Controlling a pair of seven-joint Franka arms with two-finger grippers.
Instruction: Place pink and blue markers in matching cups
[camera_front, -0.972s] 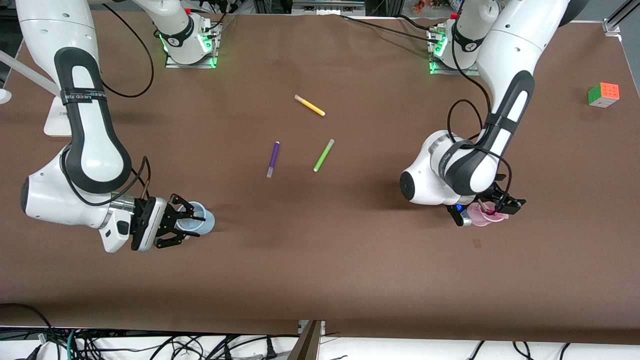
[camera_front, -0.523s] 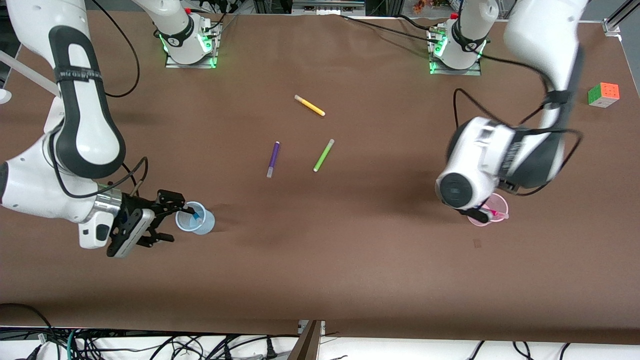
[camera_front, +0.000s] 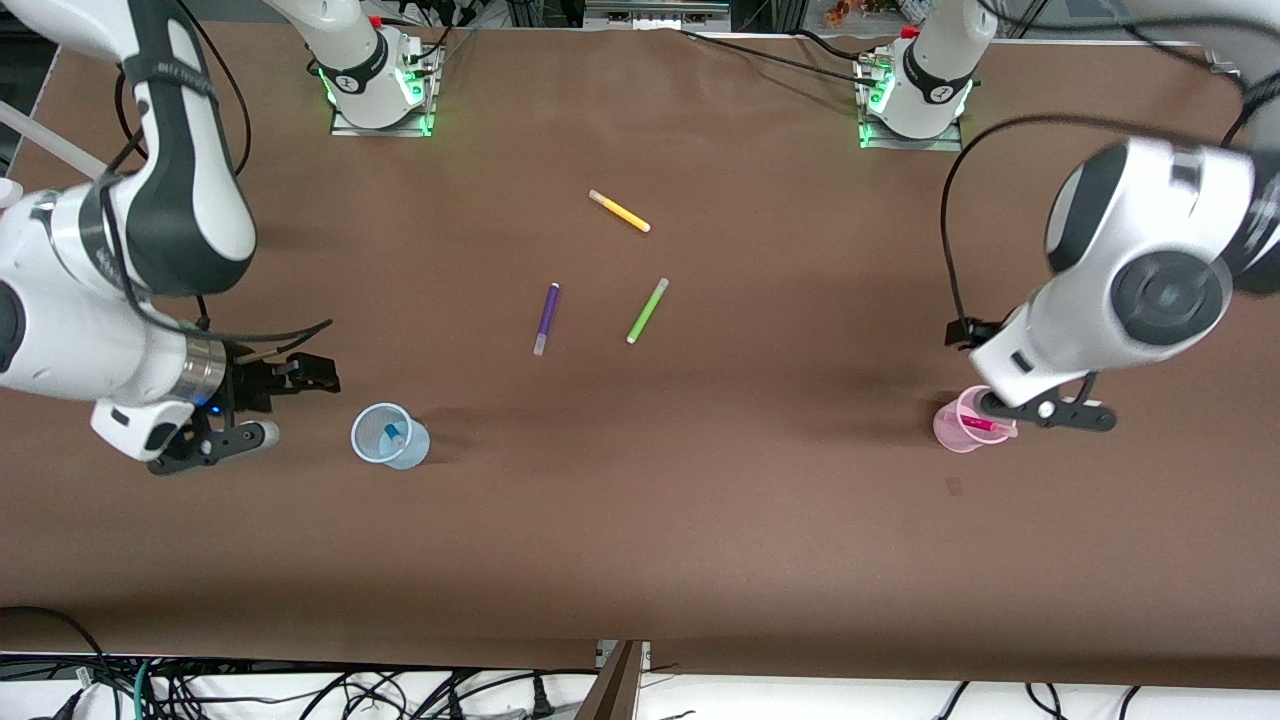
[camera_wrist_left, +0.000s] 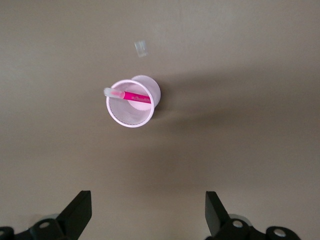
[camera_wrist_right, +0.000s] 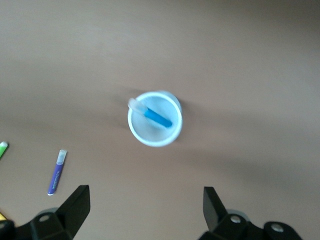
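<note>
Pink marker (camera_wrist_left: 134, 96) leans in the translucent pink cup (camera_wrist_left: 131, 116), blue marker (camera_wrist_right: 157, 118) in the round blue cup (camera_wrist_right: 155, 135); left gripper (camera_front: 1050, 410) and right gripper (camera_front: 255, 405) hang beside them, fingers spread.

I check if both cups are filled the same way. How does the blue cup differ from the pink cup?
The blue cup is light blue and holds the blue marker; the pink cup is light pink and holds the pink marker. The blue cup stands toward the right arm's end of the table, the pink cup toward the left arm's end. Both stand upright, each with one marker leaning inside, its pale cap at the rim.
</note>
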